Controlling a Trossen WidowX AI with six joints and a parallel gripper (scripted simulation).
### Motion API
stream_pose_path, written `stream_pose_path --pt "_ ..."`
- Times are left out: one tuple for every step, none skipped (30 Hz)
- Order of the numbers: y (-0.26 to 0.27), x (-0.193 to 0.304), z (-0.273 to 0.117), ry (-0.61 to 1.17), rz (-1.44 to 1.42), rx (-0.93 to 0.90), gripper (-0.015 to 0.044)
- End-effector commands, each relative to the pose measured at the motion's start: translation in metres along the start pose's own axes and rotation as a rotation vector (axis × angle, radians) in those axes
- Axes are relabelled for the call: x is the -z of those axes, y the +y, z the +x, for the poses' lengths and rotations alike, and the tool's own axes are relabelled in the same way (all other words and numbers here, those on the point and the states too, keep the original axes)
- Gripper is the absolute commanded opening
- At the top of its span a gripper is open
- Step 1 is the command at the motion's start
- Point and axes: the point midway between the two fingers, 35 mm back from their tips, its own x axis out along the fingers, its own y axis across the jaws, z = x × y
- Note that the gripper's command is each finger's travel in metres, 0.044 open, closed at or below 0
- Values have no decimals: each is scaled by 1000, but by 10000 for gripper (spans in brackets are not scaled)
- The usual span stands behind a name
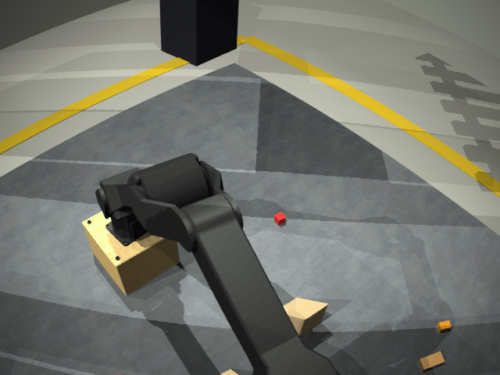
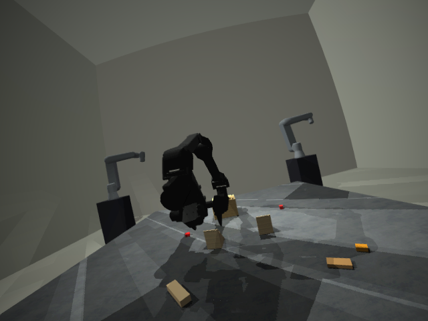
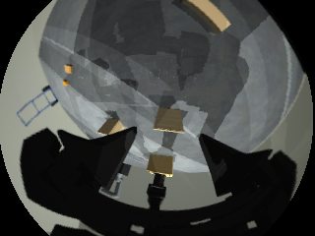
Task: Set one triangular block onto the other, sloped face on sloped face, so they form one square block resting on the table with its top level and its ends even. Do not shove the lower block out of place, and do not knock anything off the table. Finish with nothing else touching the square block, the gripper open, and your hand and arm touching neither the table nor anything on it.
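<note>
One triangular block (image 1: 305,316) (image 2: 264,224) (image 3: 110,126) rests on the table, partly behind the arm in the top view and beside the left finger in the wrist view. The other triangular block (image 2: 213,239) (image 3: 168,120) rests on the table apart from it; only a corner shows at the bottom edge of the top view. My gripper (image 2: 208,227) (image 3: 169,134) is open and empty. Its fingers appear above the second block, which shows between and beyond the fingertips in the wrist view. The gripper is out of view in the top view.
The arm stands on a wooden base box (image 1: 151,264) (image 2: 232,208) (image 3: 160,164). A red cube (image 1: 280,219) (image 2: 281,206), another red cube (image 2: 187,234), an orange block (image 1: 444,326) (image 2: 361,247), a tan block (image 1: 432,360) (image 2: 339,263) and a long tan block (image 2: 178,293) (image 3: 209,15) lie around.
</note>
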Motion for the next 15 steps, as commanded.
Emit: stream_pose_path --pt "-1 0 9 13 -5 8 440" --pt "-1 0 11 15 -6 9 440" --pt "-1 0 13 16 -6 11 440" --pt "-1 0 14 17 -7 12 440" --pt "-1 0 16 18 -7 13 440" --pt "-1 0 18 19 -7 14 440" --pt "-1 0 19 20 -8 16 440" --pt "-1 0 21 21 -8 17 440" --pt "-1 0 23 22 -8 18 440" --pt "-1 0 24 24 -9 19 440" --pt "-1 0 26 25 -9 21 440" --pt "-1 0 27 26 -10 22 440" --pt "-1 0 29 27 -10 23 440" --pt "-1 0 31 28 -10 24 440" --pt "-1 0 32 29 -11 26 440"
